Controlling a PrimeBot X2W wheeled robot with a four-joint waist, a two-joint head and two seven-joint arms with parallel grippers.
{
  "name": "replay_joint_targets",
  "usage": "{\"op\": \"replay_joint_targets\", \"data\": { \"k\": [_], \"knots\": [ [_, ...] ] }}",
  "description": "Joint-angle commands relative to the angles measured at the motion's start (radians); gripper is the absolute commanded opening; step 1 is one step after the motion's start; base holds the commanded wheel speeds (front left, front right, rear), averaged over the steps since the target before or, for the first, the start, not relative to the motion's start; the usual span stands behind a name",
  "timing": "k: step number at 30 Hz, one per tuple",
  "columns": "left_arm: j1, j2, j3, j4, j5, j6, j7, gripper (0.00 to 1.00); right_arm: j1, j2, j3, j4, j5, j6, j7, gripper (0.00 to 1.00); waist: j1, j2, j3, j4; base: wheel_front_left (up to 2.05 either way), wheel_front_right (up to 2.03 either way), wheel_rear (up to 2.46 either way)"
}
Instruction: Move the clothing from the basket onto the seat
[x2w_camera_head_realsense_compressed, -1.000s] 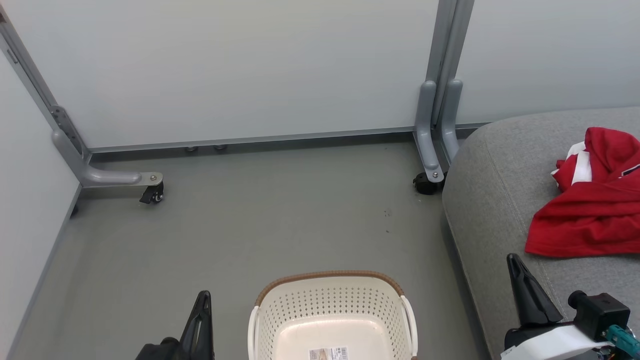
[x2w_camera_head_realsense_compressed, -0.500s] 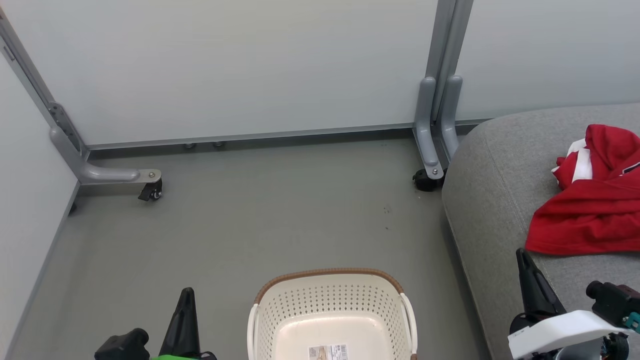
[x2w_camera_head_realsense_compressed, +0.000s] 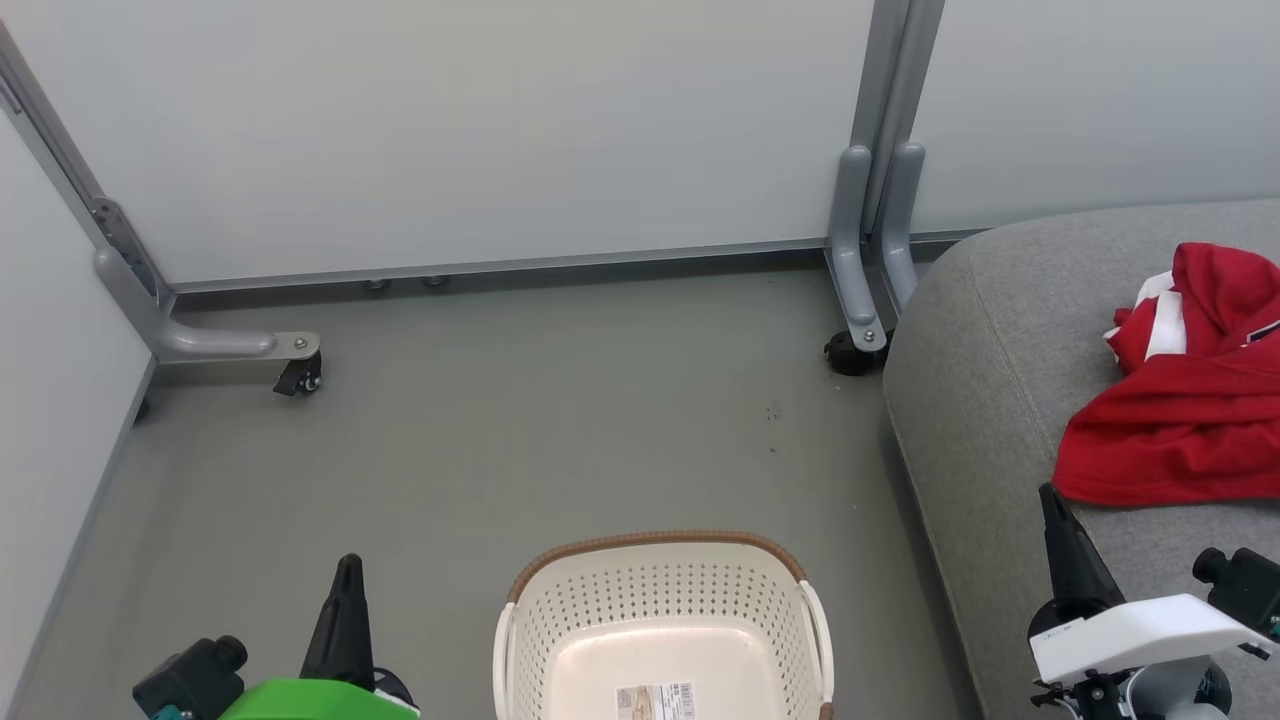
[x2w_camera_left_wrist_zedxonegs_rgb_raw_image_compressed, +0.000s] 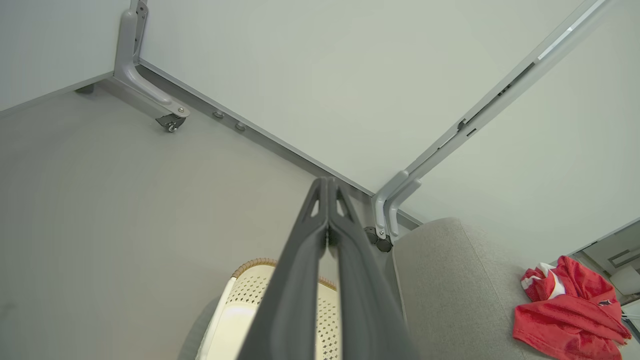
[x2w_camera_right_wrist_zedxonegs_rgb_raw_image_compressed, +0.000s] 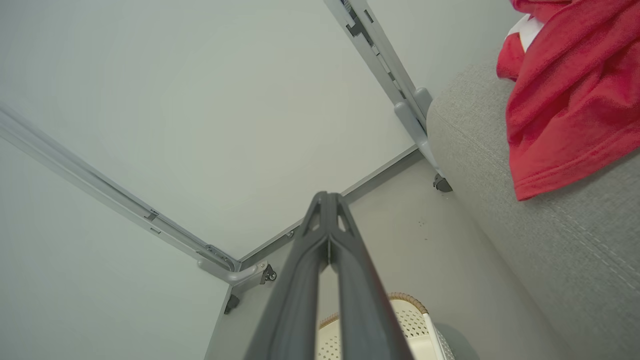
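The red and white clothing (x2w_camera_head_realsense_compressed: 1190, 400) lies crumpled on the grey seat (x2w_camera_head_realsense_compressed: 990, 340) at the right; the left wrist view shows the clothing (x2w_camera_left_wrist_zedxonegs_rgb_raw_image_compressed: 570, 310) on the seat (x2w_camera_left_wrist_zedxonegs_rgb_raw_image_compressed: 450, 280) too, and so does the right wrist view, with clothing (x2w_camera_right_wrist_zedxonegs_rgb_raw_image_compressed: 565, 95) and seat (x2w_camera_right_wrist_zedxonegs_rgb_raw_image_compressed: 550, 240). The cream basket (x2w_camera_head_realsense_compressed: 660, 620) stands on the floor at the bottom centre, a paper label on its bare floor. My left gripper (x2w_camera_head_realsense_compressed: 348, 568) is shut, left of the basket, holding nothing. My right gripper (x2w_camera_head_realsense_compressed: 1050, 497) is shut over the seat's front, just below the clothing, apart from it.
Pale partition panels stand behind on grey metal feet with casters, one foot (x2w_camera_head_realsense_compressed: 290, 360) at the left and two feet (x2w_camera_head_realsense_compressed: 860, 340) beside the seat's corner. Grey floor (x2w_camera_head_realsense_compressed: 520, 440) spreads between the panels and the basket.
Both grippers have moved slightly up the head view, the left one also shifting left. The head view itself has tilted slightly. Clothing and basket stay put.
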Motion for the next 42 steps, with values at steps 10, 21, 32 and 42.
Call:
{"op": "replay_joint_targets", "data": {
  "k": [10, 21, 32, 42],
  "knots": [
    [-0.055, 0.012, 0.032, 0.002, -0.161, -0.021, 0.035, 0.0, -0.048, 0.007, -0.022, 0.009, 0.144, 0.0, 0.038, 0.0, 0.0, 0.0, 0.007, -0.001, 0.0, 0.0, 0.0],
    [-0.081, 0.014, 0.058, 0.014, -0.297, -0.037, 0.068, 0.0, -0.071, 0.017, -0.039, 0.026, 0.267, 0.0, 0.072, 0.0, 0.0, 0.0, 0.015, -0.003, 0.0, 0.0, 0.0],
    [-0.104, 0.015, 0.082, 0.027, -0.419, -0.051, 0.098, 0.0, -0.091, 0.028, -0.055, 0.041, 0.377, 0.0, 0.103, 0.0, 0.0, 0.0, 0.022, -0.004, 0.0, 0.0, 0.0],
    [-0.124, 0.015, 0.105, 0.038, -0.517, -0.063, 0.124, 0.0, -0.107, 0.038, -0.068, 0.054, 0.467, 0.0, 0.129, 0.0, 0.0, 0.0, 0.029, -0.006, 0.0, 0.0, 0.0]
  ]
}}
